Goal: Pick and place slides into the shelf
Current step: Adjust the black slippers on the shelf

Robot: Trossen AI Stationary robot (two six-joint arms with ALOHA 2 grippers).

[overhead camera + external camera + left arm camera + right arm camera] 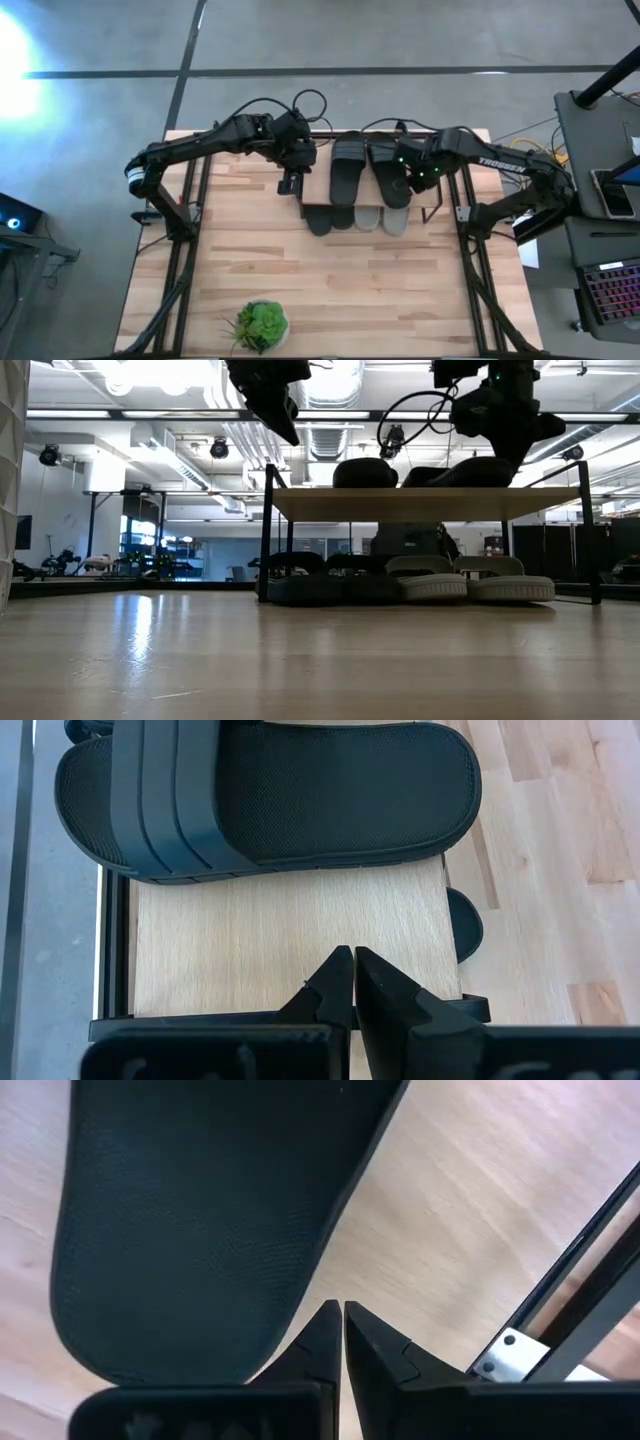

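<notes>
The shelf stands on the far half of the table, between the two arms. On its light wooden top board lie two black slides side by side: the left black slide and the right black slide, their lengths running from far to near. Under the board, on the table, four more slides sit in a row with their ends poking out at the near edge: a charcoal pair on the left and a light grey pair on the right.

The left gripper hangs above the left end of the shelf, just left of the left black slide. Its jaws are pressed together and hold nothing. In the left wrist view the closed fingertips point at bare board, with the black slide lying just beyond them and not touching them.

The right gripper is over the right part of the shelf, at the right edge of the right black slide. Its jaws are likewise closed and empty. In the right wrist view the joined fingertips sit just beside the rounded end of the slide's textured footbed, over bare board near the shelf's black metal frame.

A small green plant stands at the near edge of the table, well apart from the shelf.
</notes>
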